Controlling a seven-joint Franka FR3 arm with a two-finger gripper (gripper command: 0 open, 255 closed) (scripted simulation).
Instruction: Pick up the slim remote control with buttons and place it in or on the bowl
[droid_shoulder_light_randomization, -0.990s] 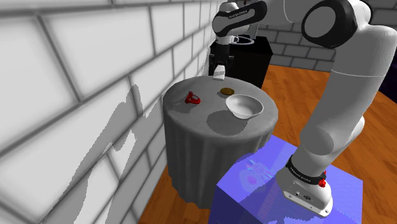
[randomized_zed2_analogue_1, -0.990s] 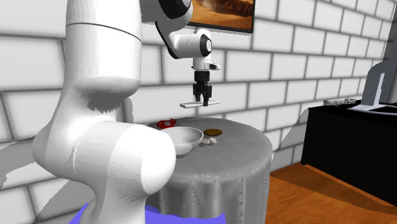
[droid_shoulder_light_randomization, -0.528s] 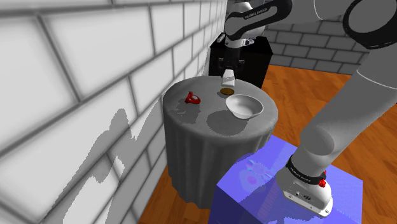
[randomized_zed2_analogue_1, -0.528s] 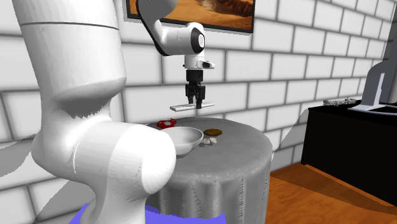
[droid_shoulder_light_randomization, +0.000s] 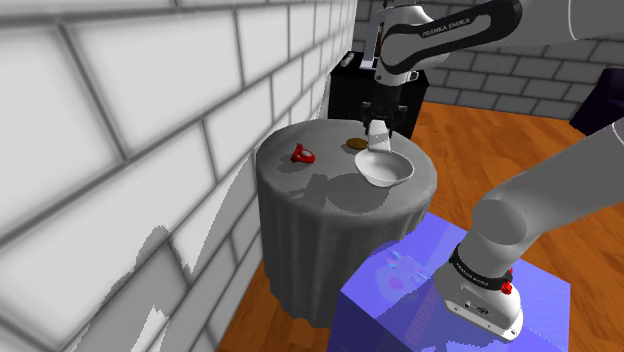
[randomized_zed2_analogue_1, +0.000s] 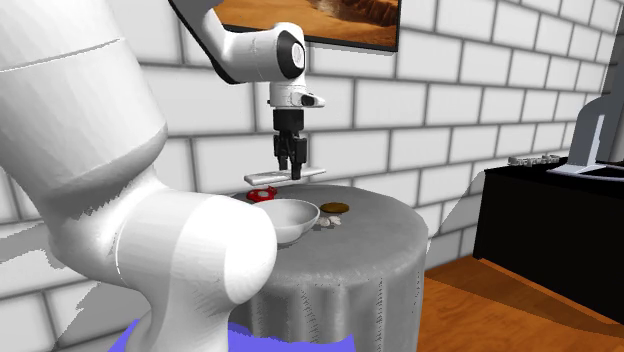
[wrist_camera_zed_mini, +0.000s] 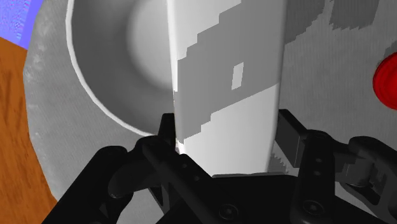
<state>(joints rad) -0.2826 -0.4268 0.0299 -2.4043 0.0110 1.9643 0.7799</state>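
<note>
Grip: your gripper (randomized_zed2_analogue_1: 291, 172) pinches the slim white remote (randomized_zed2_analogue_1: 265, 179), held flat | Remote: airborne, above the rim of the white bowl (randomized_zed2_analogue_1: 295, 225), off-centre | Risk: if you release here, its long overhang likely tips it onto the cloth-covered table (randomized_zed2_analogue_1: 380, 215).

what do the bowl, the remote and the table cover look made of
The bowl is plain white, smooth with a soft sheen, maybe ceramic, not certain. The remote is flat pale grey, matte; material unclear. The table cover looks like grey cloth: it hangs in folds.
</note>
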